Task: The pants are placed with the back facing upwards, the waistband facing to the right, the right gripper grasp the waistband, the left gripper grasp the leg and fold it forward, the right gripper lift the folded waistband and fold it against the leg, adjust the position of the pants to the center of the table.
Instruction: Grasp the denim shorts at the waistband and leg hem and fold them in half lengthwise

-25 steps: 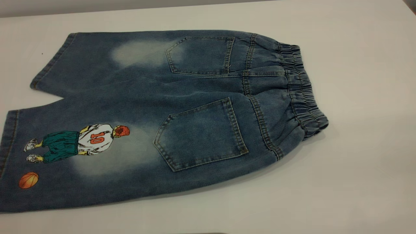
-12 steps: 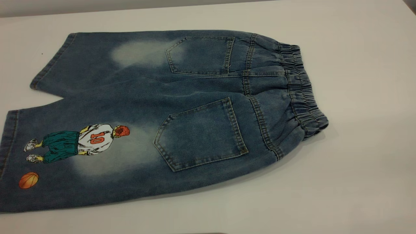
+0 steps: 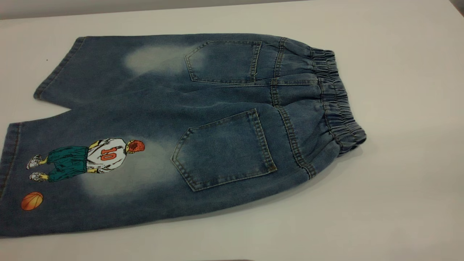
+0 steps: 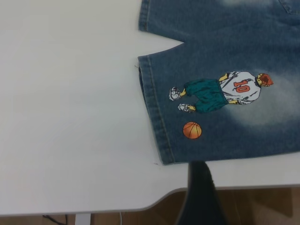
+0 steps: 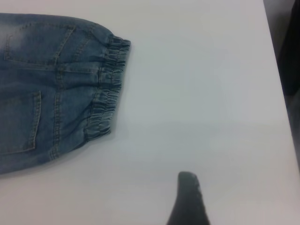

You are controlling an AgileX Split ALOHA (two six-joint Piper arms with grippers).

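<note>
Left gripper, a black wedge-fingered claw, shows only one dark finger tip at the near table edge; its opening cannot be determined, and it holds nothing. Just beyond that tip lies the printed denim leg, hem toward the left arm, with the orange ball print nearest. The short blue denim pants lie flat, back pockets up, on the plain white table, long axis running left to right. The elastic waistband ends at the right. Right gripper likewise shows one dark finger, partly open, empty, well apart from the waistband across bare tabletop. Judgement: the left arm stands nearer its grasp point.
</note>
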